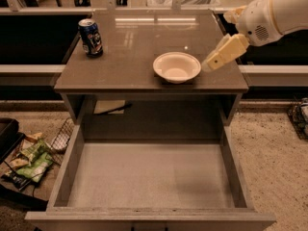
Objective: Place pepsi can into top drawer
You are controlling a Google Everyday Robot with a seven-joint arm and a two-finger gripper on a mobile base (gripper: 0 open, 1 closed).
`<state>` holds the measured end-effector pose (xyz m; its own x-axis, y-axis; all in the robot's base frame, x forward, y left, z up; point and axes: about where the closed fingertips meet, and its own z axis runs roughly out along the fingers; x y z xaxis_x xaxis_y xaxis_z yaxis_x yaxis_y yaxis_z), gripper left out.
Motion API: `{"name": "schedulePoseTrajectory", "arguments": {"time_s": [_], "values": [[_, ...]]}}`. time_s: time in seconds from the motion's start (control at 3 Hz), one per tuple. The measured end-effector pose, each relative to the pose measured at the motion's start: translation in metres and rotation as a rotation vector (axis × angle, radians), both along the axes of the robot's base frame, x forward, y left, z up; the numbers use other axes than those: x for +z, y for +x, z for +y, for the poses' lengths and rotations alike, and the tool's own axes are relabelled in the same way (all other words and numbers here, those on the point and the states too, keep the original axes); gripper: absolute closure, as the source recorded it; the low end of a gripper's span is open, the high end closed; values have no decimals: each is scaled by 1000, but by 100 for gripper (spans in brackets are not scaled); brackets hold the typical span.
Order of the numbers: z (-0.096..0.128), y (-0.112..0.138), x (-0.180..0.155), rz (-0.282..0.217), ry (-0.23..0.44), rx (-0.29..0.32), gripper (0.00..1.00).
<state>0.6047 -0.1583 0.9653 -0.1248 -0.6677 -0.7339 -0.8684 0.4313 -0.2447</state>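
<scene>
Gripper (210, 65) beside bowl (166, 61), open | pepsi can (91, 37) dark-blue, silver-topped, upright on cabinet (130, 69) | top drawer (149, 177) open

The pepsi can (90, 36) bears a logo, lettering seemingly illegible; pincer (210, 65) hangs beside the bowl (176, 67).

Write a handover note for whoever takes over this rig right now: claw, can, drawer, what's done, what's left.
Claw: over the right side of the brown cabinet top, just right of the round white bowl, far from the can.
Small dark-blue pepsi can: upright at the top's back-left corner, not grasped.
Wide shallow grey top drawer: pulled open, the can not in it.
Done: drawer open.
Left: move the claw left past the bowl, grasp the can, lower it into the drawer.
</scene>
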Motion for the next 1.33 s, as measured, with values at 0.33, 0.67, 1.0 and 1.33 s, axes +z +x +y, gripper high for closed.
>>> {"name": "schedulePoseTrajectory", "arguments": {"time_s": [0.33, 0.67, 1.0, 1.33], "values": [[32, 26, 13, -137, 215, 30, 0], [52, 35, 34, -208, 264, 35, 0], [52, 35, 34, -208, 264, 35, 0], [94, 70, 21, -205, 395, 7, 0]]}}
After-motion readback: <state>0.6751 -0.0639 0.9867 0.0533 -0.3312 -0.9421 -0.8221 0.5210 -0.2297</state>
